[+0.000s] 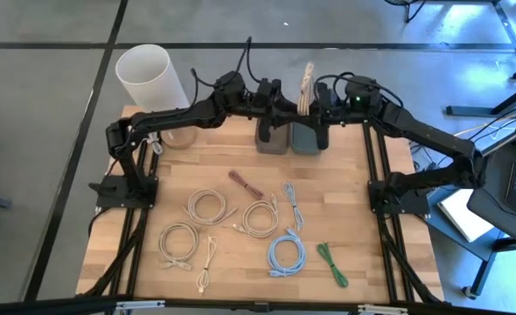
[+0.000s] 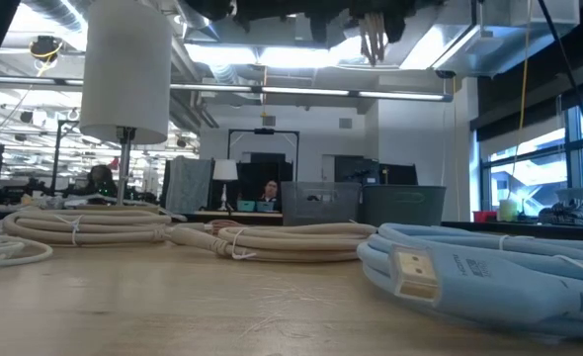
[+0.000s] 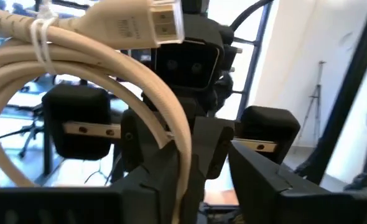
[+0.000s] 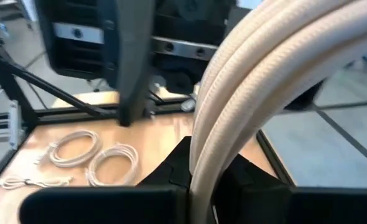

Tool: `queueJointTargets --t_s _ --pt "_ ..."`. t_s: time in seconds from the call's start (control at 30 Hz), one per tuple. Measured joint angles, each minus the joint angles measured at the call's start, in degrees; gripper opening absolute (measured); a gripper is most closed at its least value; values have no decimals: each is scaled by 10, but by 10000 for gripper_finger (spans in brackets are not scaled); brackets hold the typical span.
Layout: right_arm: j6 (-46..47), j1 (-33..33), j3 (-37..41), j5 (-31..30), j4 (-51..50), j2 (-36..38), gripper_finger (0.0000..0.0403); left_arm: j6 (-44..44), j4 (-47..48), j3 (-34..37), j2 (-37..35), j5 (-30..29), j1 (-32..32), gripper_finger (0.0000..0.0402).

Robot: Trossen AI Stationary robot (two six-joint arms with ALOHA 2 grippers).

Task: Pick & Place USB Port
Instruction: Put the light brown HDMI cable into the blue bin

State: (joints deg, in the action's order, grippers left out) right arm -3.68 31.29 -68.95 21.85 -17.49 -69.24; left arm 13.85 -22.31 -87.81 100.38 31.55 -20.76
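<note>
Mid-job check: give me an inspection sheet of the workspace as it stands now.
Surface: wooden table, bare at its right side.
Job's things: cream cable coil held aloft above two grey bins at the back edge.
Clutter: white cylinder at back left.
Grippers: right gripper shut on the coil; left gripper facing it, fingers parted around the coil.
Cables: cream coils, blue coil, green cable, brown cable lying on the table.
Surroundings: office space behind, laptop to the right.
</note>
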Motion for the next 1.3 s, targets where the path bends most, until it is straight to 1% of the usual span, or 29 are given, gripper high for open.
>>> queueJointTargets --t_s 0.03,0.17,0.27,0.37,0.47,0.5,0.53,0.6,0.63,0.7,0.73,0.77,0.8,0.87,0.9,0.93,1.0,1.03,1.13,1.2,1.23,1.3 --pt "-1 12 0 1 -3 -2 34 -4 3 0 0 -2 -2 144" --pt "-1 49 0 36 -14 -15 34 -23 24 0 0 -30 -3 182" --pt "-3 60 0 40 -32 -29 34 -39 67 -1 0 -47 -3 206" --pt "-11 70 2 40 -56 -37 34 -35 97 -1 0 -51 -3 225" --pt "-1 84 38 43 -33 -25 34 -35 111 -1 0 -52 -3 236" --pt "16 91 62 17 -21 -14 34 -36 106 -1 0 -22 -3 237" --pt "34 102 91 -17 -6 -4 34 -38 81 -3 -6 15 1 238" --pt "73 125 158 -55 48 16 34 -41 66 -3 -59 52 10 238" --pt "95 134 190 -41 88 34 34 -42 52 -3 -101 54 14 237" --pt "147 157 246 65 223 61 33 -52 -6 -15 -136 43 11 235" --pt "178 165 274 117 272 71 33 -56 -14 -16 -146 32 8 234" --pt "212 172 295 146 310 73 33 -60 -1 -13 -145 29 8 232" --pt "238 177 307 147 339 71 33 -66 17 -8 -134 17 11 231" --pt "257 178 315 142 343 76 33 -71 67 4 -109 13 18 230" --pt "258 174 312 155 353 76 33 -71 61 4 -94 9 18 230" --pt "258 171 311 183 357 76 33 -76 56 2 -93 0 17 230" --pt "272 169 312 236 362 74 33 -70 58 -2 -119 2 12 232" --pt "279 171 312 247 367 73 33 -68 42 -8 -121 3 9 232" --pt "299 174 312 281 377 73 33 -68 47 -5 -118 5 9 232" --pt "305 175 312 327 374 73 33 -79 70 0 -106 -4 12 230" --pt "305 176 312 341 374 73 33 -80 79 3 -105 -3 13 229" --pt "305 181 312 337 374 73 33 -80 56 -3 -114 -4 12 227"
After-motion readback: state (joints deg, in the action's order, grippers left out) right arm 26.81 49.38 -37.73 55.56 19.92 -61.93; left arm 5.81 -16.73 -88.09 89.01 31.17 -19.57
